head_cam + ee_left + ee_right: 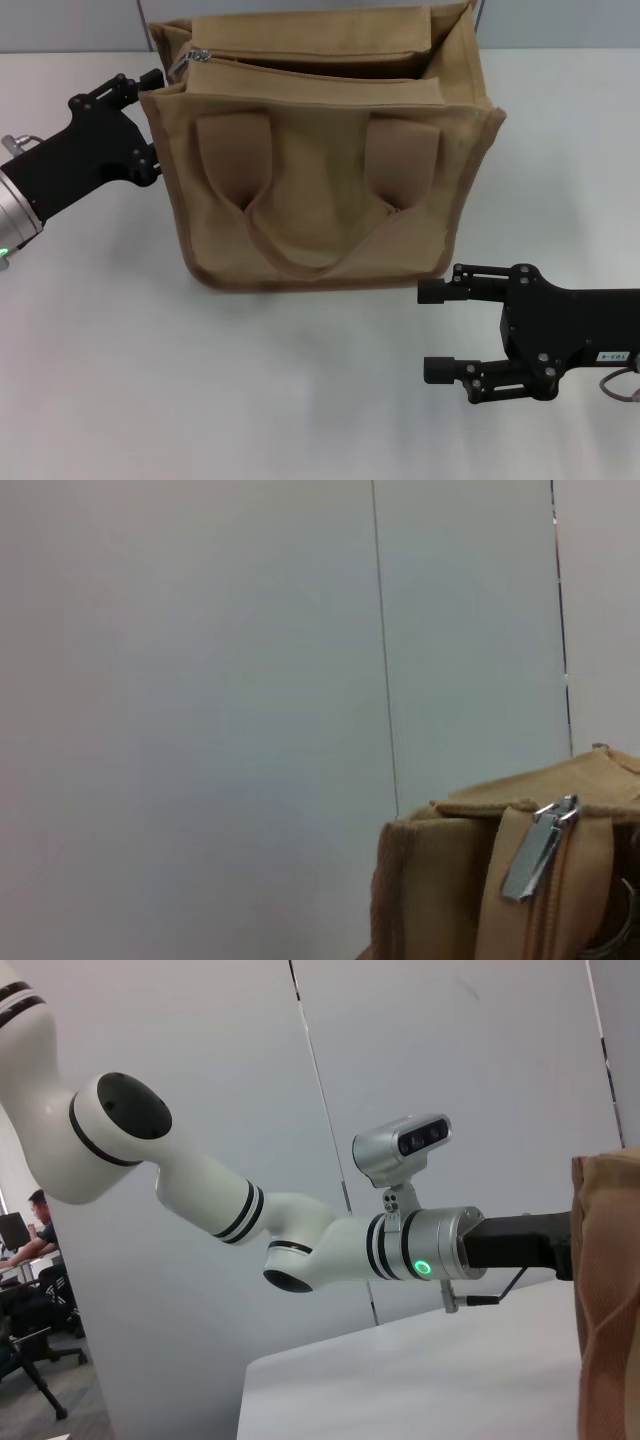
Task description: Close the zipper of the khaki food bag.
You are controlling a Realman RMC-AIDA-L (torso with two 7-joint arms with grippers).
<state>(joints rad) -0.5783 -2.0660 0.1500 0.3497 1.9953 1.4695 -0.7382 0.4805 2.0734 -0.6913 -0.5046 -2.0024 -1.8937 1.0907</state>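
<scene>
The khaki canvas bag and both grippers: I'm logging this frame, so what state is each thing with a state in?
Khaki canvas food bag: upright on the white table, top gaping.
Tan zipper: open, silver metal pull tab at the bag's left end.
Left gripper: pressed against the bag's left end.
Right gripper: open, empty, near the bag's front right corner.

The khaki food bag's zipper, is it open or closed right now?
Open. The zipper gapes along the top of the khaki food bag, dark interior showing, and its silver pull tab sits at the end beside the left claw.
</scene>
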